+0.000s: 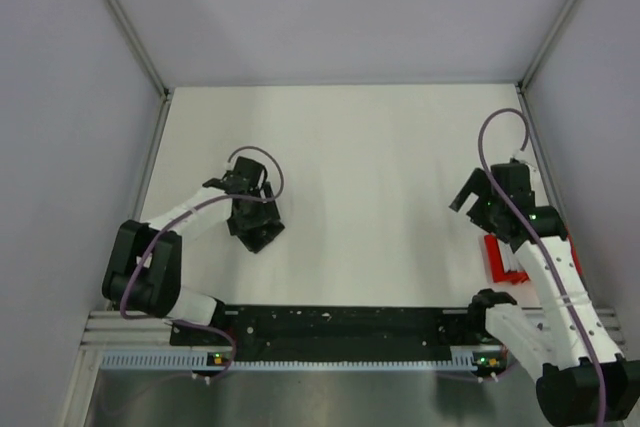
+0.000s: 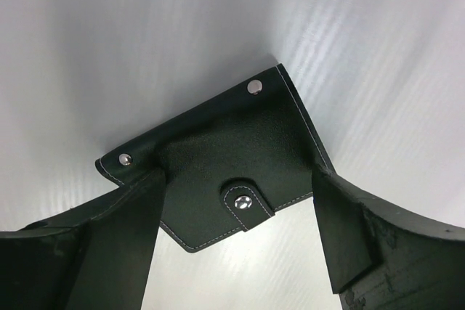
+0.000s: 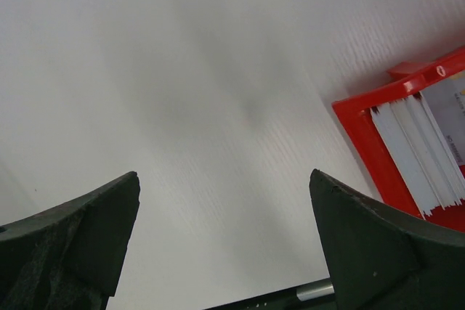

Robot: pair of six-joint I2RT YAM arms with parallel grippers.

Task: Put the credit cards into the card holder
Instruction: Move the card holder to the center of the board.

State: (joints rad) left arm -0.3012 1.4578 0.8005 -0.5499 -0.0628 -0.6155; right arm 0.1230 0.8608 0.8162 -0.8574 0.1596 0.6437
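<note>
The card holder (image 2: 240, 143) is a black fold-over wallet with white stitching and a snap tab. It lies closed and flat on the white table. My left gripper (image 2: 236, 172) is partly closed on it, and its fingers (image 2: 127, 230) overlap the holder's left and right edges. In the top view the gripper (image 1: 255, 225) covers most of the holder (image 1: 270, 235). Several pale credit cards (image 3: 418, 157) lie fanned in a red tray (image 3: 356, 132). My right gripper (image 3: 224, 176) is open and empty over bare table to the left of the tray. It also shows in the top view (image 1: 468, 197).
The red tray (image 1: 495, 252) sits at the near right, partly under the right arm. White walls close in the table at left, right and back. A black rail (image 1: 330, 325) runs along the near edge between the arm bases.
</note>
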